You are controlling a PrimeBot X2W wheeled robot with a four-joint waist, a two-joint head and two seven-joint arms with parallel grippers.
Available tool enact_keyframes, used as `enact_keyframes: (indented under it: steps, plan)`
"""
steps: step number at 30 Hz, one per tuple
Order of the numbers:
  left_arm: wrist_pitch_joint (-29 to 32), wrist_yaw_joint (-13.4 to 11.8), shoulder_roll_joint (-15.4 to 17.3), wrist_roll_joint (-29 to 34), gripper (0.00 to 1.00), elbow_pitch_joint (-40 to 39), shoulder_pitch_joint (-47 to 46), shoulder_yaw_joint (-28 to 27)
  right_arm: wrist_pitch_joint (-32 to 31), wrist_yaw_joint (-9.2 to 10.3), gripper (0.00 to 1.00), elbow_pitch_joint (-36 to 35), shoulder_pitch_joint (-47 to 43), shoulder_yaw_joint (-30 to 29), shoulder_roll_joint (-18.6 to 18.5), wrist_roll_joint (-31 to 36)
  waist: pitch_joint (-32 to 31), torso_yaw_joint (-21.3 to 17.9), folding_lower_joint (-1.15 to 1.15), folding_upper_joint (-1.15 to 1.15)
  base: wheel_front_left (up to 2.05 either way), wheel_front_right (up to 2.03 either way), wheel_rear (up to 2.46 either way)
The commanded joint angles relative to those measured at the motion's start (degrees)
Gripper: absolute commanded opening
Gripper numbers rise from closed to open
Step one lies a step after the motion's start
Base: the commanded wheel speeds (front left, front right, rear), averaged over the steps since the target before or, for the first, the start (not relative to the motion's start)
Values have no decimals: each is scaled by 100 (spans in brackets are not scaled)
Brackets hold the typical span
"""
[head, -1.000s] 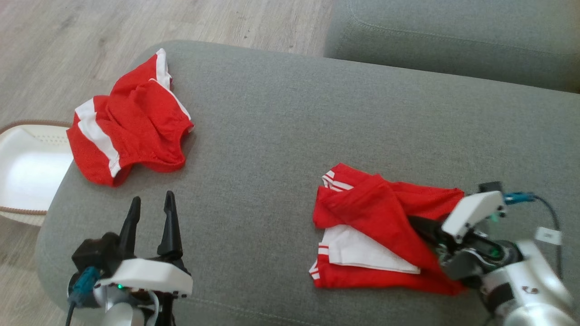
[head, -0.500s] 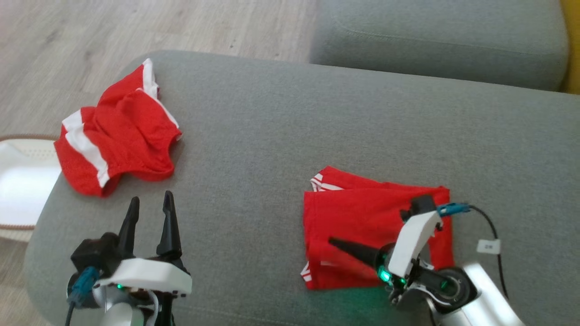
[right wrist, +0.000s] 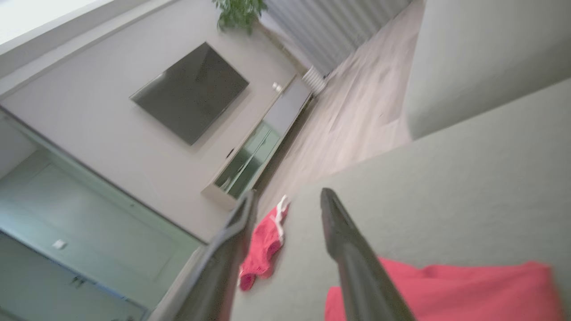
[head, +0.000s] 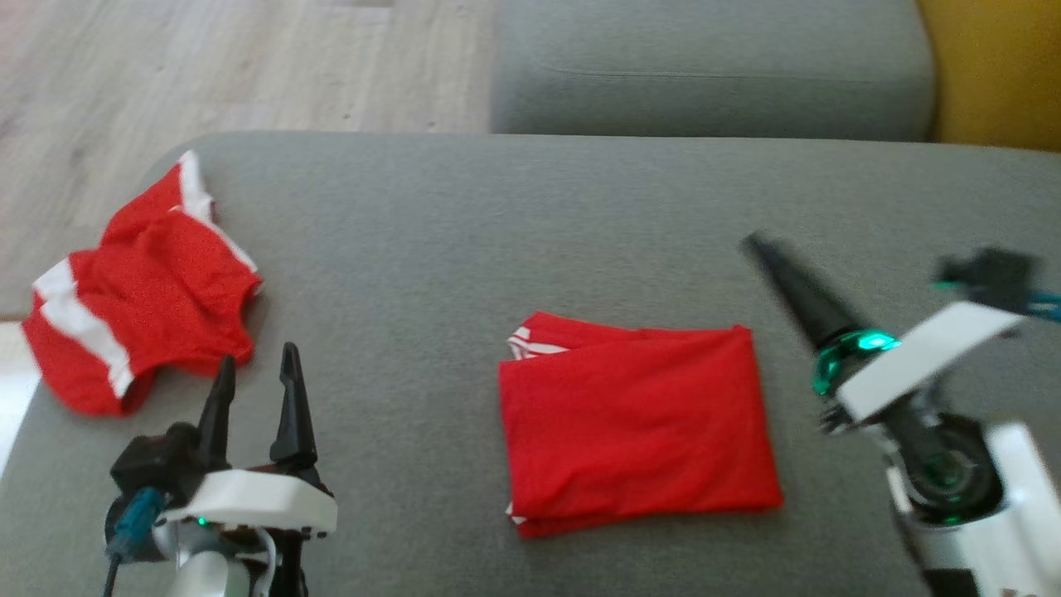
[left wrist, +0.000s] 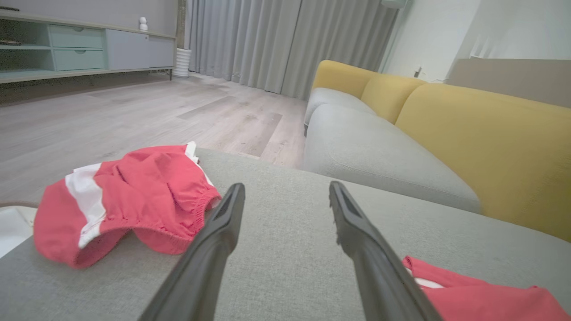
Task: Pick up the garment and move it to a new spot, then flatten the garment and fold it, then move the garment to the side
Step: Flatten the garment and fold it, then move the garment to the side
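The red garment lies folded into a flat rectangle on the grey cushion, white trim peeking out at its left corner. My right gripper hangs raised to the garment's right, clear of the cloth. In the right wrist view that gripper is open and empty, with the garment below its fingers. My left gripper rests open and empty at the lower left. In the left wrist view the left gripper points across the cushion, the garment at its lower right.
A second, crumpled red and white garment lies on the cushion's left end, close to my left gripper. A white basket sits past the left edge. Beyond are another grey sofa seat, a yellow backrest and wooden floor.
My right gripper has let go of the garment, opened and lifted away to the right. The garment now lies folded flat. The head camera has shifted; the left gripper has moved a little.
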State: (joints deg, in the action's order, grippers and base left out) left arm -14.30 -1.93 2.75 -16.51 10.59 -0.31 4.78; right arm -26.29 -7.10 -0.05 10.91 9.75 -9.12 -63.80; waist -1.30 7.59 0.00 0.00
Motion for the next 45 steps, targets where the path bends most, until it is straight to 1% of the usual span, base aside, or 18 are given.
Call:
enact_keyframes:
  steps: [1,3,5,7,9,13,17,19,21,26,31,35,38,42,45]
  plan:
    - [-70,39,13,69,100,-261,-345,-219,292,-39,100,-319,138,-25,-139,244,-10,-148,0,0,0,0,0]
    - [-70,51,13,110,100,-319,-373,-266,696,-39,100,-458,128,-71,-334,660,-14,-260,0,0,0,0,0]
    - [-70,68,13,158,100,-385,-394,-313,1213,-39,100,-515,109,-135,-526,1211,-16,-374,0,0,0,0,0]
    - [-70,115,13,231,100,-430,-424,-345,1716,-39,100,-478,43,-113,-784,1991,-19,-464,0,0,0,0,0]
    - [-70,118,13,293,100,-453,-449,-390,2172,-39,100,-395,-81,-193,-702,2318,-25,-550,0,0,0,0,0]
    - [-70,87,13,349,100,-481,-438,-422,2909,-39,100,-183,-348,-285,-691,3005,-25,-684,0,0,0,0,0]
    - [-70,51,13,297,100,-459,-368,-450,3474,-39,100,190,-662,-372,-720,3772,-14,-736,0,0,0,0,0]
    - [-70,32,13,283,100,-444,-321,-445,3712,-39,100,439,-799,-501,-669,4147,2,-738,0,0,0,0,0]
    - [-70,26,13,304,100,-415,-281,-428,3842,-39,100,720,-895,-593,-586,4388,13,-728,0,0,0,0,0]
    - [-70,52,13,379,100,-371,-249,-362,4015,-39,100,1135,-847,-593,-468,4565,45,-693,0,0,0,0,0]
    - [-70,59,13,403,100,-382,-270,-330,4052,-39,100,1331,-726,-503,-520,4578,51,-638,0,0,0,0,0]
    - [-70,9,13,287,100,-279,-264,-320,4051,-39,100,1506,-612,-273,-553,4529,46,-564,0,0,0,0,0]
    - [-70,7,13,270,100,-237,-288,-274,3864,-39,100,1698,-412,-10,-532,4461,56,-498,0,0,0,0,0]
    - [-70,8,13,276,100,-216,-351,-160,3616,-39,100,1926,128,491,-546,4264,89,-349,0,0,0,0,0]
    - [-70,30,13,261,100,-191,-383,-77,3204,-39,100,2331,533,806,-571,4084,99,-201,0,0,0,0,0]
